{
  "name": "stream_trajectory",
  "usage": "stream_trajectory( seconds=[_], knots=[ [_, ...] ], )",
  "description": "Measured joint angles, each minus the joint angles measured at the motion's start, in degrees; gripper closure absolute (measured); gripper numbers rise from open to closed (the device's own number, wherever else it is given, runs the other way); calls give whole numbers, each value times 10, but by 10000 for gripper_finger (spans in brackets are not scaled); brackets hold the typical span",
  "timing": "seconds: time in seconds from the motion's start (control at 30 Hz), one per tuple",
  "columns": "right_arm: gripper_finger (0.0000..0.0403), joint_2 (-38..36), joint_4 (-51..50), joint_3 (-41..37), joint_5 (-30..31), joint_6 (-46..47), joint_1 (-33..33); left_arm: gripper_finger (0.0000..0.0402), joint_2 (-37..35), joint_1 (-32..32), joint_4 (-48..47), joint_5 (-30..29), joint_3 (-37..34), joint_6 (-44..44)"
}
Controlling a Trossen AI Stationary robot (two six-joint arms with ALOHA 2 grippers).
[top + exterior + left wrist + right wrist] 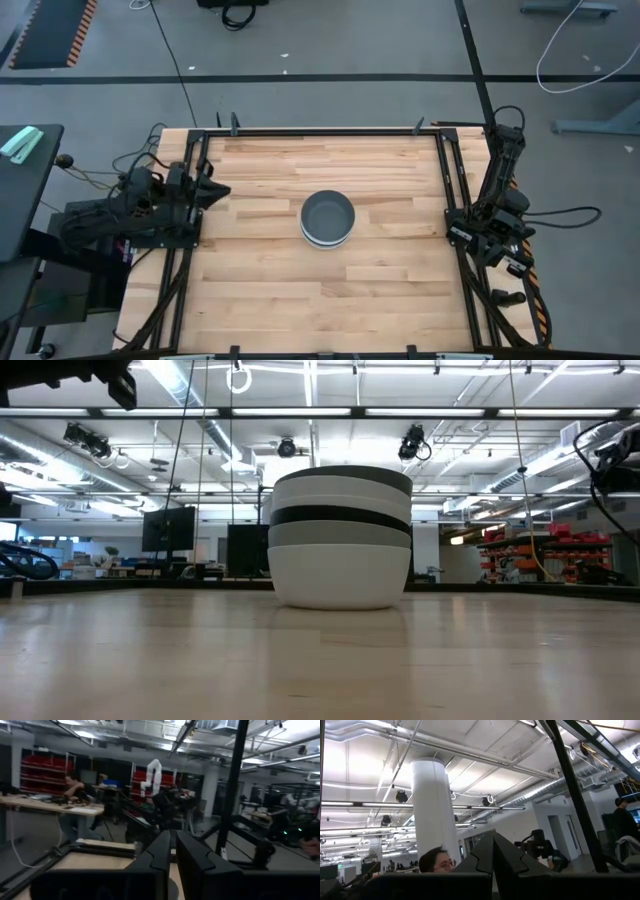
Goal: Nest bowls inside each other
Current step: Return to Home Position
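- The bowls (327, 219) stand as one nested stack in the middle of the tabletop (380, 300). In the low view a white bowl is at the bottom, then come grey, black and white bands, and a dark grey bowl is on top, mouth up
- Each bowl sits down inside the one under it, so only the rims show and the pile stands level and upright. No bowl shows apart from the stack, so I judge the nesting to be finished
- The left gripper (171, 837) is folded up high over the left edge of the tabletop, with its fingers pressed together on nothing. The stack lies well apart from it, across bare wood toward the middle
- The right gripper (493, 840) is tucked in at the right edge, also closed and empty, and its camera looks up at the ceiling. The stack is again well apart from it
- With both arms drawn off to the sides the stack is left free, which reads to me as a parking pose and not an approach
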Motion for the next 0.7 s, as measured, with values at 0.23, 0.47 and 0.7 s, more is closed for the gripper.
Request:
stream_trajectory(
  seconds=[0.23, 0.47, 0.7],
  knots=[
    [391, -26, -17, -2, 0, -18, 0, 376, -21, 31, 2, -3, 0, 0],
    [391, -65, -35, -2, -2, -35, 0, 372, -50, 60, 1, -9, 0, -3],
    [391, -124, -91, -2, -2, -40, 0, 365, -55, 71, -24, -9, 0, -3]
  ],
)
